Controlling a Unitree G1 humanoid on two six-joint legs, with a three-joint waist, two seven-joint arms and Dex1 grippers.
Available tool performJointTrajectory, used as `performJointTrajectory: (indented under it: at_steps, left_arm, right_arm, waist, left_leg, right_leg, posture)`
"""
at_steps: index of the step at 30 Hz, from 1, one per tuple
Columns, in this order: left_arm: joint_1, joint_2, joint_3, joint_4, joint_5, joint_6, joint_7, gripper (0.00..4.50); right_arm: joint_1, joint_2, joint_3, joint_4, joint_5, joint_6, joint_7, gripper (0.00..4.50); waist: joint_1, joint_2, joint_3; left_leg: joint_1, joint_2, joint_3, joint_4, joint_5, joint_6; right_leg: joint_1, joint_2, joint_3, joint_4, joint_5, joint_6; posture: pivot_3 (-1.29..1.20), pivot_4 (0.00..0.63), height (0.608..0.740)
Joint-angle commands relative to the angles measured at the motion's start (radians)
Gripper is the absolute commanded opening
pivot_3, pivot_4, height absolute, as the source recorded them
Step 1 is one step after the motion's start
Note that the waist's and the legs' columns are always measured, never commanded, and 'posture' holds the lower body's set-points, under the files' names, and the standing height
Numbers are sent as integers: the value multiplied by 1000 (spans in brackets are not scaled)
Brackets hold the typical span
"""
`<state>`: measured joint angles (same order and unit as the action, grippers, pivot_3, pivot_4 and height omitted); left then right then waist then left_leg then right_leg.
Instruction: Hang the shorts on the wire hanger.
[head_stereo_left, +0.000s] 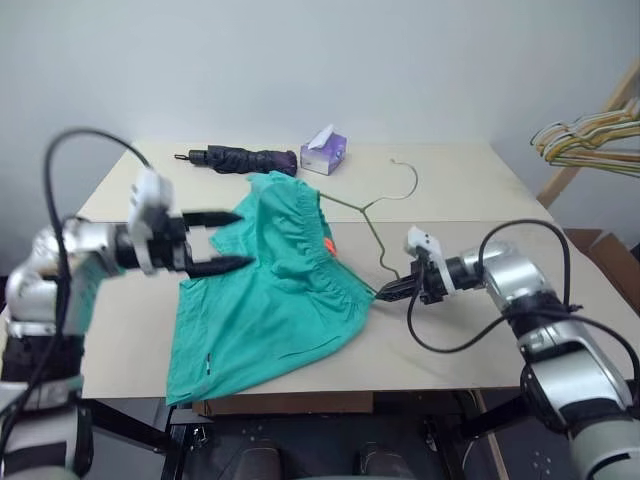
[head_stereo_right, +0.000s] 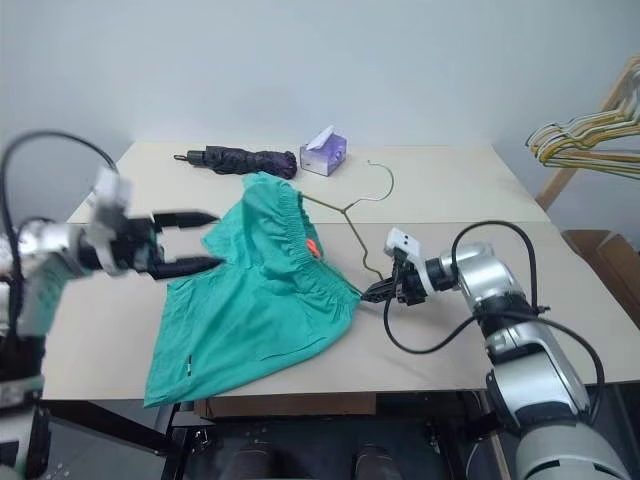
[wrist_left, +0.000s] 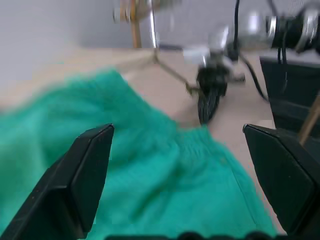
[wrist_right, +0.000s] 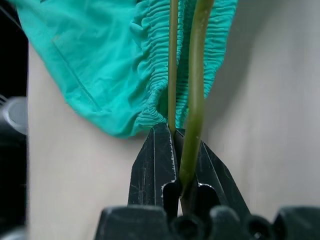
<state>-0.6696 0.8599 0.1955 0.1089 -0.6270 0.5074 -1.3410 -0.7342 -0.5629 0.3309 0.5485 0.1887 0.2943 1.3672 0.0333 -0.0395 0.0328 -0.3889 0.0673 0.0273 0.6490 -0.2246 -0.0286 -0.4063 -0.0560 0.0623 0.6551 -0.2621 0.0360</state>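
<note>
The teal-green shorts (head_stereo_left: 270, 300) lie spread on the table, waistband toward the right, with a small orange tag showing. The olive wire hanger (head_stereo_left: 378, 232) lies beside the waistband, its hook (head_stereo_left: 405, 175) pointing to the far side and one arm tucked into the shorts. My right gripper (head_stereo_left: 385, 292) is shut on the hanger's near corner at the waistband's edge; the right wrist view shows its fingertips (wrist_right: 162, 150) pinching the wire (wrist_right: 192, 100) against the gathered fabric (wrist_right: 100, 65). My left gripper (head_stereo_left: 245, 240) hovers open above the shorts' left side, holding nothing.
A dark folded umbrella (head_stereo_left: 245, 158) and a purple tissue box (head_stereo_left: 324, 152) sit at the table's far side. A bunch of coloured hangers (head_stereo_left: 590, 140) hangs on a wooden rack at far right, above a cardboard box (head_stereo_left: 600, 245). The table's near edge (head_stereo_left: 420, 392) runs just under the shorts' near-left corner.
</note>
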Motion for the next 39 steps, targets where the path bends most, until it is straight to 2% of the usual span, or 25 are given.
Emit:
performJointTrajectory:
  at_steps: [1, 4, 9, 13, 19, 29, 33, 39]
  left_arm:
    - [-108, 47, -18, 110, 56, -61, -46, 4474]
    - [-190, 71, -120, 228, 185, -171, -106, 4474]
    - [-289, 62, -247, 365, 251, -240, -257, 4474]
    - [-349, 55, -379, 463, 317, -334, -273, 4474]
    - [-425, 22, -523, 572, 328, -384, -273, 4474]
    - [-503, -51, -666, 726, 358, -440, -273, 4474]
    - [-520, -83, -681, 780, 374, -450, -273, 3617]
    - [-532, -98, -705, 806, 383, -451, -273, 1607]
  right_arm:
    - [0, 8, -19, -94, -39, -90, -45, 0]
    - [-4, 18, -1, -136, -82, -101, -75, 0]
    - [-34, 37, 23, -178, -154, -44, -131, 0]
    - [-47, 31, 46, -225, -196, 20, -144, 0]
    - [-38, 21, 79, -292, -242, 116, -146, 0]
    - [-42, 26, 103, -351, -257, 206, -147, 0]
    - [-41, 20, 115, -381, -261, 220, -147, 0]
    - [-33, 14, 122, -406, -270, 220, -151, 0]
  waist:
    - [-7, 1, 0]
    - [-11, 1, 0]
    - [-19, 1, 0]
    - [-21, 1, 0]
    - [-23, 1, 0]
    - [-30, 1, 0]
    - [-34, 1, 0]
    - [-46, 1, 0]
  left_leg:
    - [0, 0, 0, 0, 0, 0]
    - [1, -1, 0, 0, 0, 0]
    - [0, 0, 0, 0, 0, 0]
    - [-1, 0, 0, 1, 0, 0]
    - [-1, 0, 0, 1, 0, 0]
    - [-2, 0, 0, 1, 0, 0]
    - [-3, 0, 0, 2, 0, 0]
    - [-4, 0, 0, 2, 0, 0]
  right_leg:
    - [0, 0, 0, 0, 0, 0]
    - [1, 0, 0, 0, 0, 0]
    - [0, 0, 0, 1, 0, 0]
    - [0, 0, 0, 0, 0, 0]
    - [0, 0, 0, 1, -1, 0]
    - [-2, 0, 0, 1, -1, 0]
    - [-2, 0, 0, 1, -1, 0]
    - [-3, 0, 0, 2, -1, 0]
  posture:
    - [107, 0, 740]
    - [103, 0, 740]
    - [91, 0, 740]
    - [83, 0, 740]
    - [71, 0, 740]
    - [56, 0, 740]
    - [51, 0, 740]
    - [45, 0, 740]
